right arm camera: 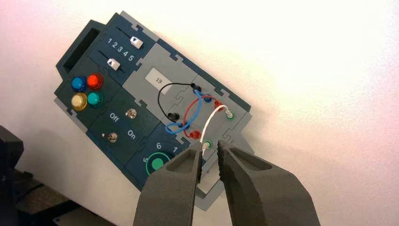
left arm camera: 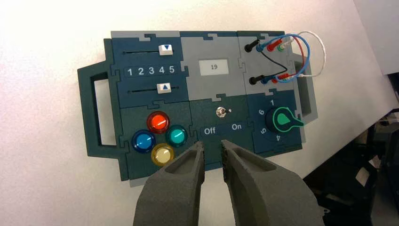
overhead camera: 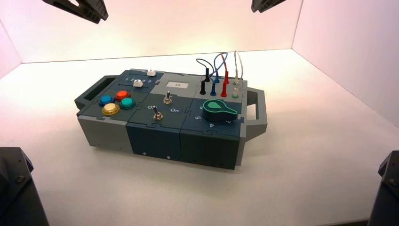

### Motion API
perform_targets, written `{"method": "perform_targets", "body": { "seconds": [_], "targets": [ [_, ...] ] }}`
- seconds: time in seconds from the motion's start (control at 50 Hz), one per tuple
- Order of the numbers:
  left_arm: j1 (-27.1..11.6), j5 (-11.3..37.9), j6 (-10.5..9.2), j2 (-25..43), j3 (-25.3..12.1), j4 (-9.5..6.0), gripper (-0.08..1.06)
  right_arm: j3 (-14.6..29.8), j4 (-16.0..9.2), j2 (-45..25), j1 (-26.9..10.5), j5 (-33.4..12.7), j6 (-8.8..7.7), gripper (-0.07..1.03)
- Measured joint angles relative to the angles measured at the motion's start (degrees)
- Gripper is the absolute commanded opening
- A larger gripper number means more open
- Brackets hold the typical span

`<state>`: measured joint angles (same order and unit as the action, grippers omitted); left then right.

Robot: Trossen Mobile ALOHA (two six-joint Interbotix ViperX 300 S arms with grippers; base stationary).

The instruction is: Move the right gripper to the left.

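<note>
My right gripper (overhead camera: 266, 4) shows in the high view only as a small black wedge tip at the top edge, right of centre, high above the box's (overhead camera: 155, 136) far right end. In the right wrist view its fingers (right arm camera: 210, 150) stand a narrow gap apart and hold nothing, over the white wire's green socket (right arm camera: 207, 144) and the box's right handle. My left gripper (overhead camera: 81, 8) hangs at the top left, high above the box's left end. In its wrist view it (left arm camera: 212, 148) is slightly open and empty, over the box's near edge below the Off/On label.
The box carries two white sliders (left arm camera: 165, 49), a display reading 19 (left arm camera: 214, 67), two toggle switches (left arm camera: 220, 112), red, blue, teal and yellow buttons (left arm camera: 158, 122), a green knob (left arm camera: 284, 119) and looped wires (overhead camera: 221, 70). Dark arm bases (overhead camera: 16, 188) stand at both lower corners.
</note>
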<state>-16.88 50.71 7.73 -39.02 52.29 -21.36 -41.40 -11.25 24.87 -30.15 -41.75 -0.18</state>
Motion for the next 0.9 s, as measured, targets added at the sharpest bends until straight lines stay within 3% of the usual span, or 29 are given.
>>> {"method": "perform_targets", "body": {
  "seconds": [0.62, 0.9],
  "targets": [
    [0.4, 0.0, 0.00, -0.1, 0.0, 0.53, 0.22, 0.0, 0.0, 0.0, 0.0, 0.0, 0.00, 0.20],
    [0.4, 0.0, 0.00, 0.1, 0.0, 0.62, 0.22, 0.0, 0.1, -0.2, 0.1, -0.1, -0.44, 0.00]
  ]
}}
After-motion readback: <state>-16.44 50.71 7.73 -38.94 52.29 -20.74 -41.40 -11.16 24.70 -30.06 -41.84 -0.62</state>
